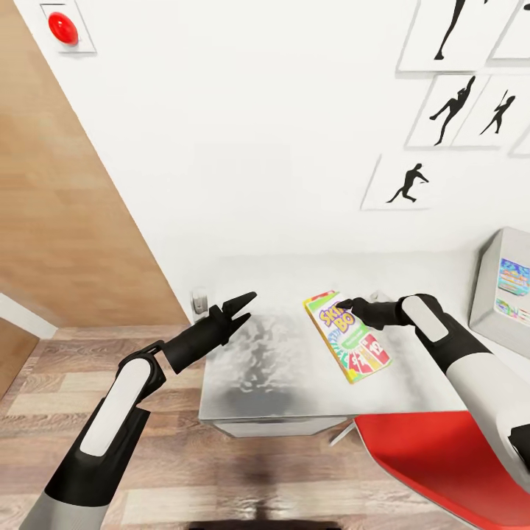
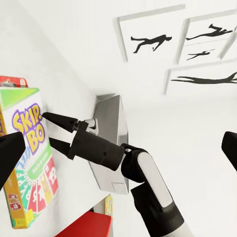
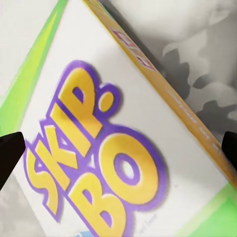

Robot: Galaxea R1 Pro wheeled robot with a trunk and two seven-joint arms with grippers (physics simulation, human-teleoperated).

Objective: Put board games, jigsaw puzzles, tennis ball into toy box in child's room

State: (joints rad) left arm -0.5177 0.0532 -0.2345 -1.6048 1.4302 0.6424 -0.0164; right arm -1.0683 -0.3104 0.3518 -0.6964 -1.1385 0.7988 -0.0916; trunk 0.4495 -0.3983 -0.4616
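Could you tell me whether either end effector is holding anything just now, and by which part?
Nothing is held: the right end effector is open at the top edge of the SKIP-BO box; the left end effector is open and empty.

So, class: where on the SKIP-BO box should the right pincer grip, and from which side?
Across the narrow width near the logo end, coming from above. The SKIP-BO box lies flat on the table, so its long edges are the only faces the fingers can close on. The right pincer is already at that end, open.

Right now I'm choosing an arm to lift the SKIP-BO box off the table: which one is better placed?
Right. The right gripper is open at the SKIP-BO box, while the left gripper hangs open away from it.
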